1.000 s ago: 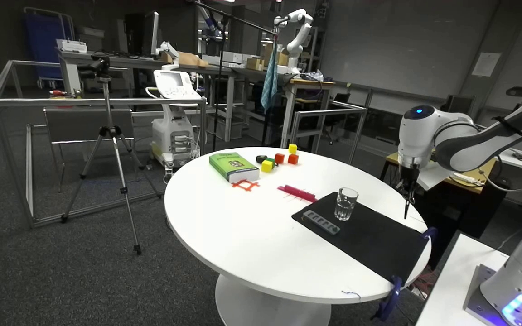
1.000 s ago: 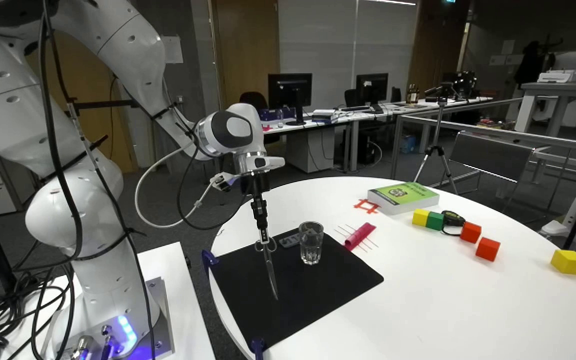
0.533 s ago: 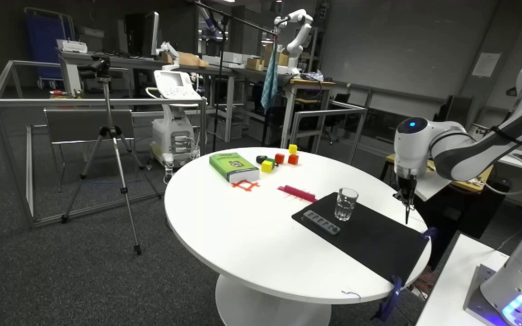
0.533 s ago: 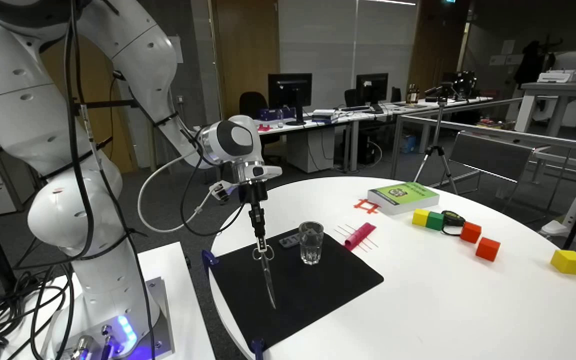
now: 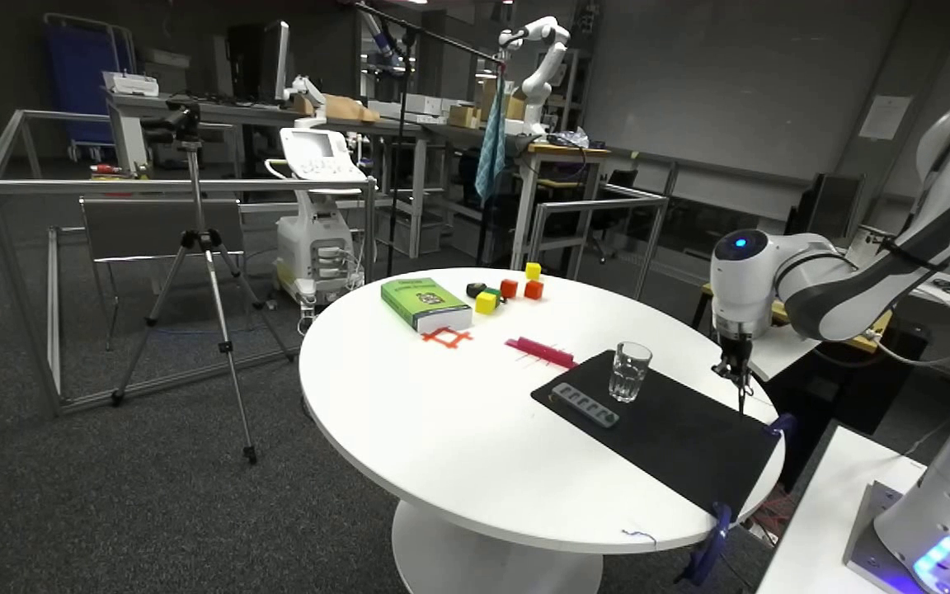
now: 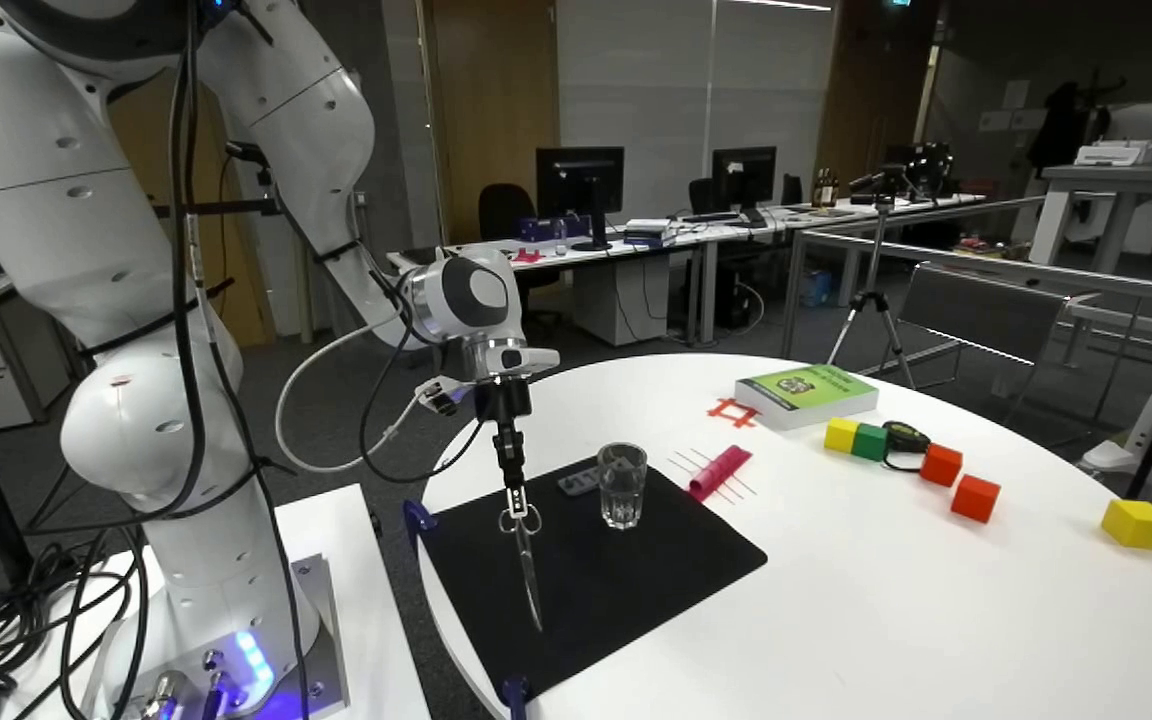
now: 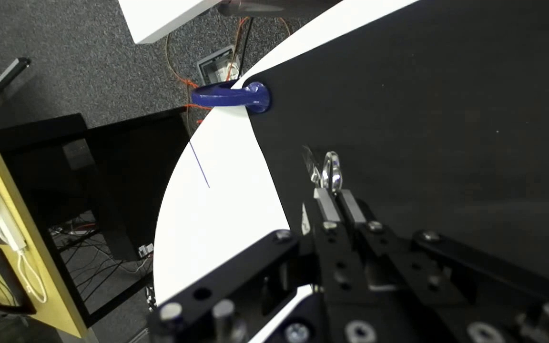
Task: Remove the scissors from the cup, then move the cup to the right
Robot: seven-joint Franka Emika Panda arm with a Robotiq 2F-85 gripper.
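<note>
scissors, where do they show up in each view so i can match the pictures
In an exterior view: the scissors are well right of centre, below mid-height.
In an exterior view: the scissors hang from the gripper, just left of centre, lower half.
Wrist view: the scissors, only partly visible, are right of centre near mid-height.
Shared landmark: the black mat, in all three views.

Beneath the claw [image 7: 333, 195], the mat [image 6: 656, 570] is presenting matt; in it, the scissors [image 6: 528, 570] are showing shiny metal; near it, the cup [image 6: 622, 490] is appearing clear, glossy.
</note>
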